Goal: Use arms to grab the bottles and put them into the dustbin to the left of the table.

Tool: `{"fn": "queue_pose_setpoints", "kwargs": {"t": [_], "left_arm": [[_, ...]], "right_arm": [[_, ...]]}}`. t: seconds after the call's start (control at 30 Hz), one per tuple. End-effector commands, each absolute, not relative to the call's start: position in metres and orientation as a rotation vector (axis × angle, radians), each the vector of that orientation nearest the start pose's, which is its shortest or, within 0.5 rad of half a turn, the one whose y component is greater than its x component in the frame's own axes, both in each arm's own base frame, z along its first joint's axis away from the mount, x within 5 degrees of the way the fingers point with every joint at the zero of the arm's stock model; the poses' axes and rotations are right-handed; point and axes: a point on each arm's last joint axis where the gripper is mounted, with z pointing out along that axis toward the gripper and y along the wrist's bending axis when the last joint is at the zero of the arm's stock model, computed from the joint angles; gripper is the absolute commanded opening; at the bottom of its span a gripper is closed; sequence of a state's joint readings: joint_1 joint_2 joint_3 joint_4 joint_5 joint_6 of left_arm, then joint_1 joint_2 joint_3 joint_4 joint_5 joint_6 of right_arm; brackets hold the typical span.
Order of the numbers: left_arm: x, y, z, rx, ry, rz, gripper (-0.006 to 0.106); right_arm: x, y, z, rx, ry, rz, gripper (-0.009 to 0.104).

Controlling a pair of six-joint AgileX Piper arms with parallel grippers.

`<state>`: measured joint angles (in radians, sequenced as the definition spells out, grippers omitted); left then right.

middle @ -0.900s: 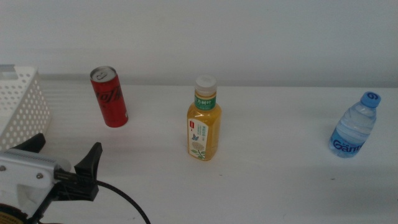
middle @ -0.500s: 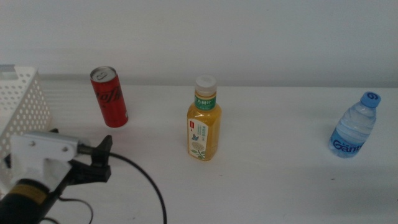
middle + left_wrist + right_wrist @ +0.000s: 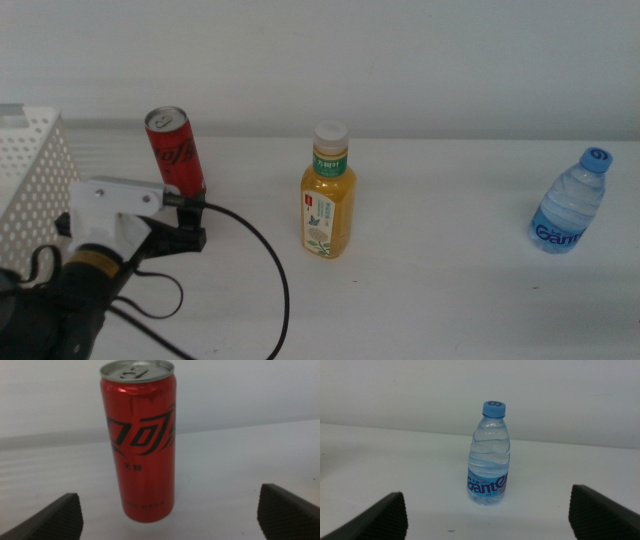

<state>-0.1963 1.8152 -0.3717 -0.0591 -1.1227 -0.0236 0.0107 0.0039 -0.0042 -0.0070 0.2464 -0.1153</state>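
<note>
The red cola can (image 3: 176,154) stands upright at the back left of the table (image 3: 440,290). My left gripper (image 3: 192,220) is open right in front of the can. In the left wrist view the can (image 3: 140,440) stands centred ahead of the left gripper (image 3: 169,510), whose jaws are spread wider than the can and not touching it. The orange juice bottle (image 3: 328,202) stands mid-table. The water bottle (image 3: 570,205) stands at the right. My right gripper (image 3: 486,510) is open and faces the water bottle (image 3: 490,460) from some way off; it is out of the middle view.
The white perforated dustbin (image 3: 35,180) stands at the left edge, just left of my left arm and the can. The arm's thick black cable (image 3: 275,280) loops over the table to the left of the juice bottle.
My left arm has come up from the bottom left edge and moved forward and right to the red can, jaws still open. The bottles have not moved.
</note>
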Motion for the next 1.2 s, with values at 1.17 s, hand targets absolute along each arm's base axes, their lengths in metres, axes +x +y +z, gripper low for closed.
{"fn": "queue_pose_setpoints", "kwargs": {"t": [1.17], "left_arm": [[0.359, -0.061, 0.09, -0.013, 1.831, -0.097, 0.094]], "right_arm": [[0.054, 0.0, 0.18, -0.121, 1.726, -0.101, 0.086]]}}
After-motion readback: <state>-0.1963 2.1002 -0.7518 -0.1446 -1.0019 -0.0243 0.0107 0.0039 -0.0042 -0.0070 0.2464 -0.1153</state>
